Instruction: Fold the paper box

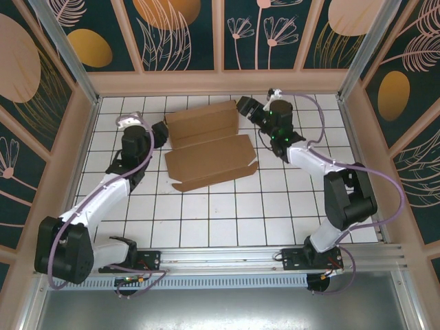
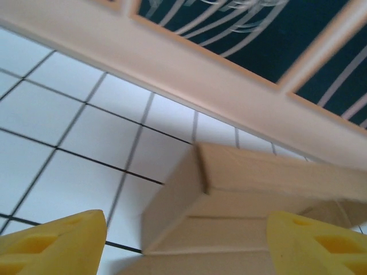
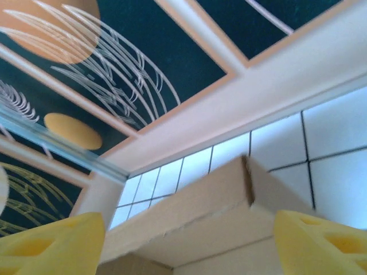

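paper box (image 1: 210, 155) lies lengthwise left-right; left gripper (image 1: 162, 134) and right gripper (image 1: 245, 109) both released

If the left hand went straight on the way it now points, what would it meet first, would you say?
Most likely the paper box: its raised end wall stands right ahead of the left hand, between its spread fingers. How close it is I cannot tell.

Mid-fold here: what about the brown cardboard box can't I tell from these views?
- Top view: whether the left gripper and right gripper touch the brown cardboard paper box; too small.
- Left wrist: box's near part, cut off by bottom edge; blurred.
- Right wrist: box's near part, cut off likewise.
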Motion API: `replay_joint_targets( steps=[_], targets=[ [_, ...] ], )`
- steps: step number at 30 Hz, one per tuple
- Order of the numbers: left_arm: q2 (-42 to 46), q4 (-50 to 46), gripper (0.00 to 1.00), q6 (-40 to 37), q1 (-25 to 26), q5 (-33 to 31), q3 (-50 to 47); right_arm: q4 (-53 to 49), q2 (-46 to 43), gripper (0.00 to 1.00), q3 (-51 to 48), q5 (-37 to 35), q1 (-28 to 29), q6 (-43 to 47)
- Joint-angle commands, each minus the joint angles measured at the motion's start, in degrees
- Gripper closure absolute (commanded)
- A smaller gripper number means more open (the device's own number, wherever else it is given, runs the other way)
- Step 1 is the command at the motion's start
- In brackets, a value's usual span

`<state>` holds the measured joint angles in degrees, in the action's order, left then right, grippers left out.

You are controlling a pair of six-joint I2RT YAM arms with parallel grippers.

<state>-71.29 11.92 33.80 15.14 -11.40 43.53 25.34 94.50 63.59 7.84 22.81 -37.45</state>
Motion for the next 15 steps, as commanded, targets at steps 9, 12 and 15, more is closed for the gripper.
replay_joint_targets(
  steps=[9,12,15],
  targets=[
    [-12.4,2.4,0.25,9.2,-3.1,9.2,7.1,-16.8,16.1,0.17,18.1,10.6,-2.6,14.3],
    [-14.1,4.6,0.27,11.4,-4.4,10.8,7.2,-18.1,18.2,0.17,20.7,10.6,-2.6,14.9],
    [-15.1,8.7,0.30,13.3,-5.4,13.0,6.2,-17.6,19.5,0.19,21.6,11.0,-2.5,14.3]
  ],
)
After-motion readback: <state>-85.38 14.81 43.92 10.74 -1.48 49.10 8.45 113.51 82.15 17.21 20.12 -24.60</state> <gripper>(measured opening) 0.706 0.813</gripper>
